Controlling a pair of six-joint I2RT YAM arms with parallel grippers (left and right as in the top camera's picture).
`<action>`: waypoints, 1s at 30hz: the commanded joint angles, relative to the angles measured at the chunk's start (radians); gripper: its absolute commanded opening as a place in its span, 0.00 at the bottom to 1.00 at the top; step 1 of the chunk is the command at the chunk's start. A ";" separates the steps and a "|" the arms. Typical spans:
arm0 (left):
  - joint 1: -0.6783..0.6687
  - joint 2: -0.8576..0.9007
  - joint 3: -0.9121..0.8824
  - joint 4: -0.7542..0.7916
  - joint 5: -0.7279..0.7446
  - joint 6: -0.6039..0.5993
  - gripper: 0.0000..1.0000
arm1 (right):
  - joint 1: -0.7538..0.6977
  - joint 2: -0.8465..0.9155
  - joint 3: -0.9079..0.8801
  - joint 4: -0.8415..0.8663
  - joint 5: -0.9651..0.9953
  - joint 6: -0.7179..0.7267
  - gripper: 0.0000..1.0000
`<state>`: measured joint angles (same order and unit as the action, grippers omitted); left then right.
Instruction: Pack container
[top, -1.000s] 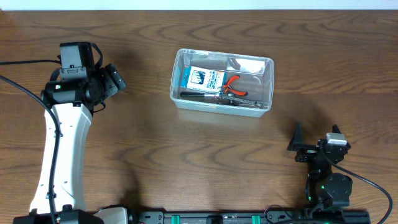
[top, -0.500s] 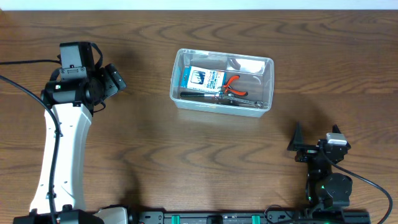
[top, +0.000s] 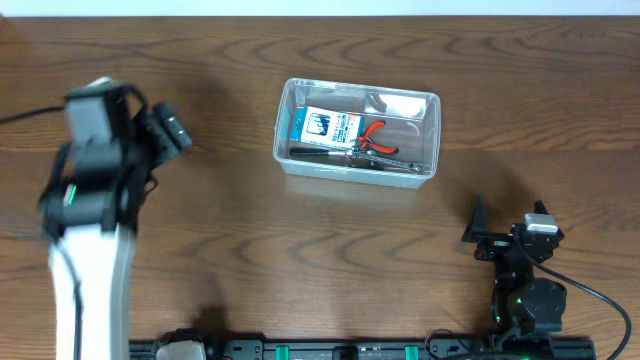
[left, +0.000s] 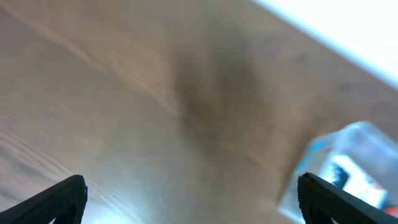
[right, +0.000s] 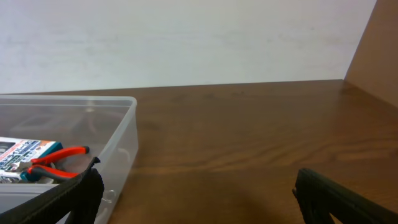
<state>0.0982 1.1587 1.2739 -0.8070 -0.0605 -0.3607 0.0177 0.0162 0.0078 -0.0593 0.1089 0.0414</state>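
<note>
We've got the container sitting mid-way across the table, with a blue-and-white box and red-handled pliers inside. The left gripper, blurred, hangs over bare wood well left of it, spread wide and empty. The right gripper, down at front right, gapes wide too, holding nothing.

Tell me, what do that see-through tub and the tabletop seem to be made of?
The tub looks like clear, glossy plastic: light glints off its inside. The table looks like dark brown wood or wood-look laminate, with wavy grain and a soft sheen; I cannot tell which.
</note>
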 joint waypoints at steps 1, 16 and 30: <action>0.004 -0.199 0.003 -0.003 -0.016 0.016 0.98 | 0.008 -0.010 -0.002 -0.003 0.011 0.003 0.99; 0.001 -0.889 0.003 -0.112 -0.019 0.016 0.98 | 0.008 -0.010 -0.002 -0.003 0.011 0.003 0.99; 0.000 -1.020 -0.264 -0.016 -0.010 0.004 0.98 | 0.008 -0.010 -0.002 -0.003 0.011 0.003 0.99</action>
<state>0.0982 0.1440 1.0958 -0.8734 -0.0673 -0.3618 0.0177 0.0162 0.0078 -0.0593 0.1093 0.0414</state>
